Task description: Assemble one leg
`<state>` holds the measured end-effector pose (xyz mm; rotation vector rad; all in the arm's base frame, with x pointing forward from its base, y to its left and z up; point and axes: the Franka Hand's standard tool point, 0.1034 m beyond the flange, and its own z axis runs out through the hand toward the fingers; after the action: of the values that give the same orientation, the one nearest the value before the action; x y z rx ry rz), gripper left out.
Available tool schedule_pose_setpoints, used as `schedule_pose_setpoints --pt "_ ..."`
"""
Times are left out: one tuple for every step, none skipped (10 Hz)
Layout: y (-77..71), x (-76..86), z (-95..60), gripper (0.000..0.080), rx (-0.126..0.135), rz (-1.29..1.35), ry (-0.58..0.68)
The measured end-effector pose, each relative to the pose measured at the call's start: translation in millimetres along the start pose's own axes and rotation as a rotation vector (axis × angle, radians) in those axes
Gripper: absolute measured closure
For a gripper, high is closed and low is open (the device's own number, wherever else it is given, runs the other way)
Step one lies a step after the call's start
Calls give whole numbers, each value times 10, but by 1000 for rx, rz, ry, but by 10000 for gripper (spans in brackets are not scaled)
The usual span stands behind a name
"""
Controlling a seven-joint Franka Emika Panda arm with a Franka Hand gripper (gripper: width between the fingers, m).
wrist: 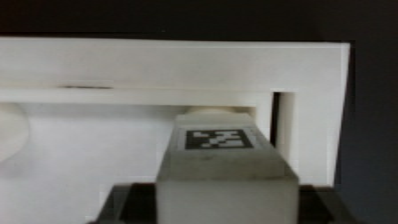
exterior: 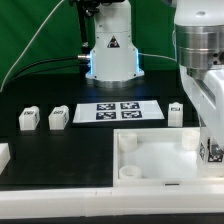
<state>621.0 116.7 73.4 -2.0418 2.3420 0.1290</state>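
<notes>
The end effector (exterior: pixel 212 152) was clamped on a leg (wrist: pixel 222 160), holding it upright above the panel (exterior: pixel 150 160). The leg's long axis pointed down toward the panel's corner at the exterior view's right.

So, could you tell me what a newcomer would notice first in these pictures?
Probably the hand at the exterior view's right, shut on a leg and holding it over the large white panel, near its corner. Next, the marker board mid-table, with two loose legs toward the exterior view's left and another to its right.
</notes>
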Motion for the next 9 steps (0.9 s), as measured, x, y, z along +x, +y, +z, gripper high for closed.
schedule_pose_setpoints --pt "-2 2 0 508 2 72 1" --pt "-5 2 -1 508 3 142 -1" --pt "-10 4 -4 508 4 181 -4" --pt "-11 7 -4 508 5 180 -5" --pt "-7 1 0 508 4 140 -6" --pt "-5 -5 1 508 4 140 -7" --pt "-4 -6 1 238 4 114 -7" --pt "-4 -8 1 238 4 75 -7" --pt "-2 -14 2 169 3 77 -9"
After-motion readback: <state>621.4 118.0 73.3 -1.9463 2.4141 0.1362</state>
